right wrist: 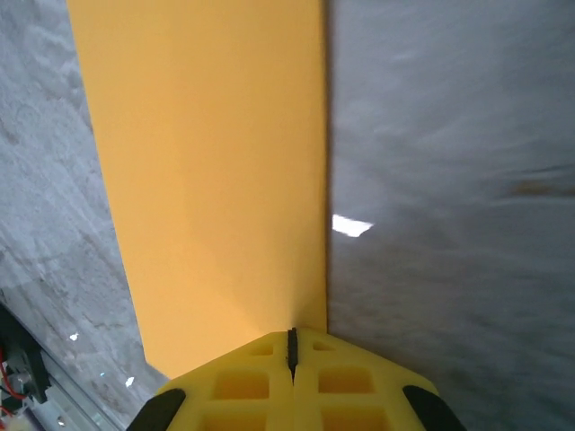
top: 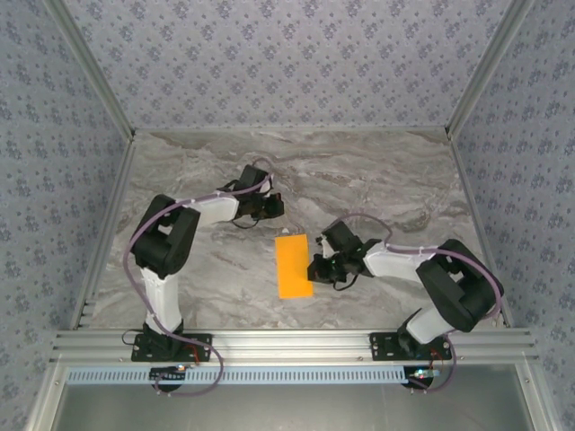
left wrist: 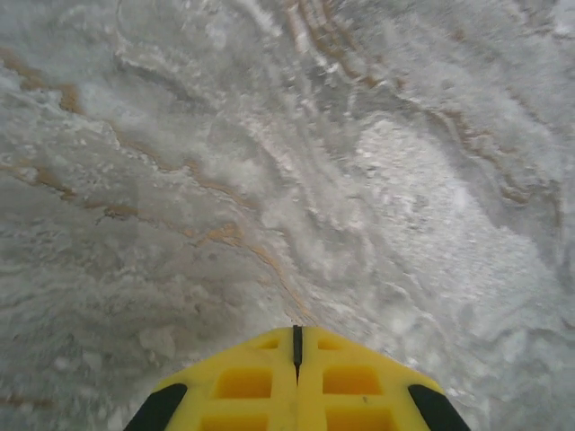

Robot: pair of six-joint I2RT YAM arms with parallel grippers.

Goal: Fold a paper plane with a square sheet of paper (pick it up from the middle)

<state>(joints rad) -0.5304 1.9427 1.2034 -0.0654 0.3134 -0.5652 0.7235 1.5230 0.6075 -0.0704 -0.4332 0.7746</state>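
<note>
In the top view, your left arm (top: 166, 247) stands at the left of the frame with a purple cable (top: 135, 251) looping along it. It reaches toward the upper middle. The left gripper (top: 277, 208) sits just above and left of the paper (top: 293, 260), apart from it, with bare table (top: 386, 175) between them. In the left wrist view its yellow fingers (left wrist: 252, 382) are pressed together at the bottom centre, leaving only a thin dark seam. They hold nothing, and grey veined marble (left wrist: 269, 180) lies ahead of them.

The paper lies flat at the centre of the top view. It is an upright orange strip, taller than it is wide, closer to the metal rail (top: 296, 343) at the bottom than to the patterned back wall (top: 287, 54).

At the paper's right edge you will find the right gripper (top: 314, 269), its dark body touching or overlapping that edge low down. The right arm (top: 454, 283) bends in from the right of the frame and carries its own cable (top: 359, 218).

In the right wrist view the right gripper (right wrist: 292, 343) is at the bottom centre with its jaws closed tight. The paper (right wrist: 207, 162) fills the upper left and runs down to the fingertips, with a dark shadow line along its right edge. You cannot tell whether the tips pinch that edge or only rest on it. Grey table (right wrist: 449, 162) takes up the right side, with one bright glint (right wrist: 350, 224) on it. The rail and some wiring (right wrist: 18, 377) show in the lower left corner.
</note>
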